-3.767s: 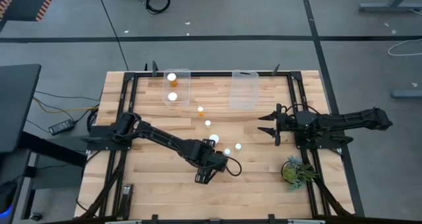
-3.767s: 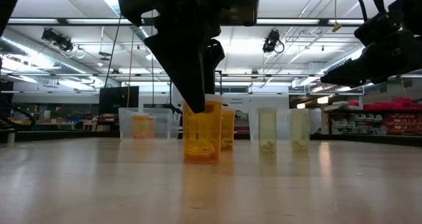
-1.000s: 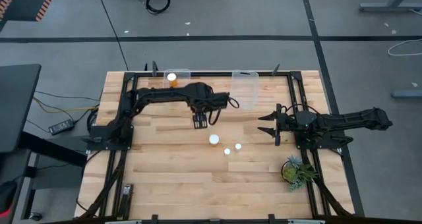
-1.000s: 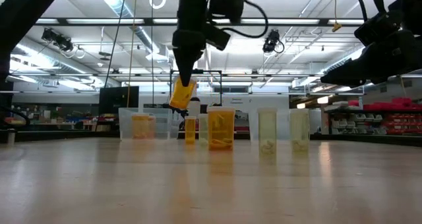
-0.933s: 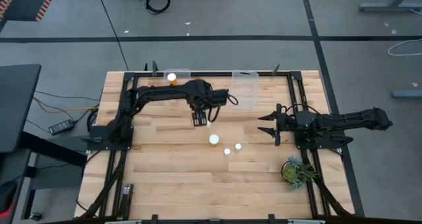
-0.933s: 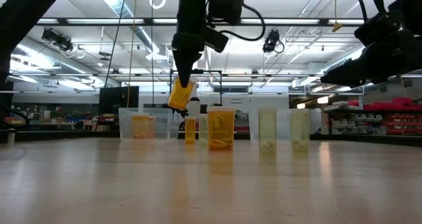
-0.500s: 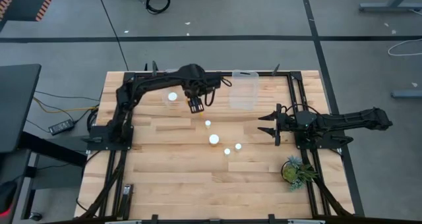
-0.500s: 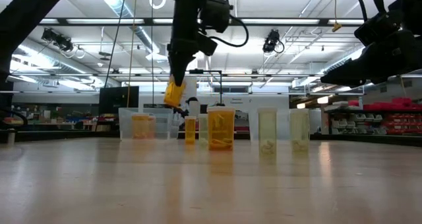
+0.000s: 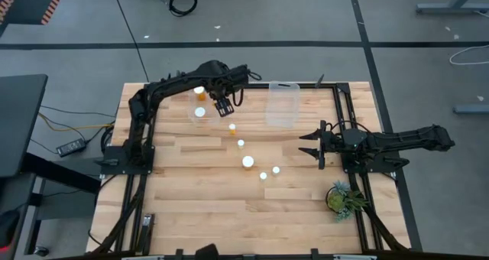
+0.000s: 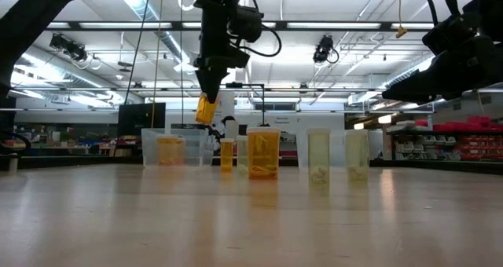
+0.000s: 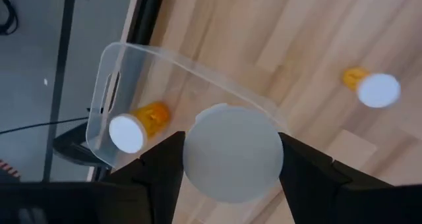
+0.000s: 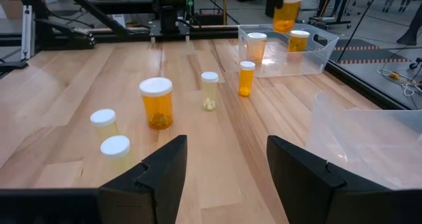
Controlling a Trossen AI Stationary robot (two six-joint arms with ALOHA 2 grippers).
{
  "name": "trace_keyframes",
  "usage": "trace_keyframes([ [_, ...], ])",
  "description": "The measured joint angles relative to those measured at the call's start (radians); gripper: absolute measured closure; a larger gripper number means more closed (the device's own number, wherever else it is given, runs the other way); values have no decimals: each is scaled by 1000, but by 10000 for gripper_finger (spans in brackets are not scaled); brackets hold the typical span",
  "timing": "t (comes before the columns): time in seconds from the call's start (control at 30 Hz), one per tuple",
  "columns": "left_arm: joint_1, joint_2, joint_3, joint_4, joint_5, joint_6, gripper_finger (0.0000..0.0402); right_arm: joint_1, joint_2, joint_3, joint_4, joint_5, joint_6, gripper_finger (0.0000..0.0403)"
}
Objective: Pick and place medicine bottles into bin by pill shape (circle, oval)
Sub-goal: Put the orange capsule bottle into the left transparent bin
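Note:
My left gripper [image 9: 223, 106] hangs over the right rim of the clear left bin [image 9: 192, 101] at the table's far side, shut on an orange medicine bottle [image 10: 205, 110] with a white cap [image 11: 232, 159]. Two bottles [image 9: 199, 92] [image 9: 200, 112] stand in that bin. Several more bottles stand on the table, among them a narrow one [image 9: 232, 128] and a wide one [image 9: 248, 162]. My right gripper [image 12: 227, 171] waits open at the right side [image 9: 309, 145], holding nothing. My left gripper pinches the bottle at its top, the white cap's rim [image 11: 191, 159] sitting between the two fingers [image 11: 158, 174]. The fingers come from above, pointing down. The orange body [image 10: 204, 114] hangs below them, slightly tilted and lifted clear above the bin.
A second clear bin [image 9: 282, 105] sits at the far side, right of the first. A green plant [image 9: 341, 198] stands near the right arm's base. Black frame rails [image 9: 244, 85] run along the table's edges. Bare wood lies toward the near edge.
My left gripper has carried the bottle from over the table's middle toward the far edge and a little left, to the left bin's rim, rolling somewhat on the way. The bottle stays gripped and clear of the table. The right arm has kept still.

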Motion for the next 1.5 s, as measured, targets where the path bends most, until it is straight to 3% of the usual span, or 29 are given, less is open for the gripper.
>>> trace_keyframes([
  [0.7,142,1,-153,206,3,36,180,0,0,0,0,0,0,187],
  [1.5,165,1,-154,288,5,-2,180,0,0,0,0,0,0,187],
])
